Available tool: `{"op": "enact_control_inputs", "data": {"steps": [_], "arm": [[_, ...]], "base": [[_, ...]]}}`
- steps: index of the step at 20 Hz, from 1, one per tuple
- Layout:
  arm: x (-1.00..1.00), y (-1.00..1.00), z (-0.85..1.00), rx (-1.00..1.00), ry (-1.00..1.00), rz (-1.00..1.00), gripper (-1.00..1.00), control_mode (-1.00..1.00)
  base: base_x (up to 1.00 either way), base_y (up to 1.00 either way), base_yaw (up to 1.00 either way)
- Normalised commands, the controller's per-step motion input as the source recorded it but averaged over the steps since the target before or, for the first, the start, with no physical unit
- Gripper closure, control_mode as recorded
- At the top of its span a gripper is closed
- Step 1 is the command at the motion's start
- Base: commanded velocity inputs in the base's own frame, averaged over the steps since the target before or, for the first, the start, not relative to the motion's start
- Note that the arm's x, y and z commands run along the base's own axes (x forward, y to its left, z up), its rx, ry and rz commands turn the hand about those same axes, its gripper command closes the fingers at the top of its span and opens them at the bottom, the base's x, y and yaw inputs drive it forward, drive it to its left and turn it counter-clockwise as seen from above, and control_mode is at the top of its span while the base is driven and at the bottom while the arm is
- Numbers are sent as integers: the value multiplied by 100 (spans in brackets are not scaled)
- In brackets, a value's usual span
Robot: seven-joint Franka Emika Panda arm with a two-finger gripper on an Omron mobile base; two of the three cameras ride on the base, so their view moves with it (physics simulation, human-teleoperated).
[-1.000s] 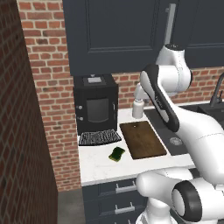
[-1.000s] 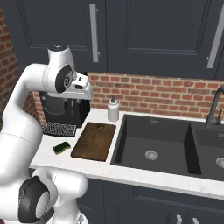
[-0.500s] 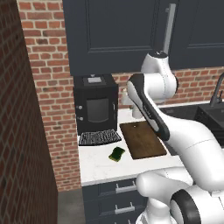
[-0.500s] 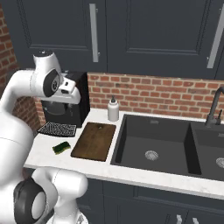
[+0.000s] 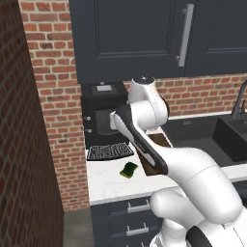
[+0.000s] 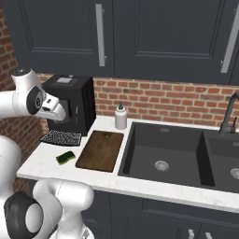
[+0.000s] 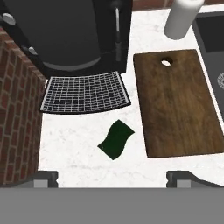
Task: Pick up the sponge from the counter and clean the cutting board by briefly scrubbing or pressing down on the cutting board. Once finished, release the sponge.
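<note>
The claw (image 7: 112,175), fingers spread wide, hangs above the counter (image 7: 78,135); the sponge (image 7: 116,139) lies just ahead, the cutting board (image 7: 179,103) ahead to its right.

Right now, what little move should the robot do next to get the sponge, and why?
Probably lower the gripper straight toward the sponge. In the hand view the sponge lies untouched on the white counter, between the black mesh mat and the cutting board, just ahead of the two spread finger tips, which hold nothing. The gripper looks well above the counter, so descending comes before any grasp.
</note>
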Motion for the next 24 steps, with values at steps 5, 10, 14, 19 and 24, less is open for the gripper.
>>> {"op": "enact_control_inputs", "data": {"steps": [5,10,14,19,24], "arm": [[18,48,-32,0,0,-3,-100,-100],[10,2,-53,2,3,-2,-100,-100],[0,-33,-60,10,2,0,-100,-100],[0,-10,-66,7,7,-2,-100,-100],[4,0,-62,0,6,-5,-100,-100]], "base": [[0,0,0],[0,0,0],[0,0,0],[0,0,0],[0,0,0]]}}
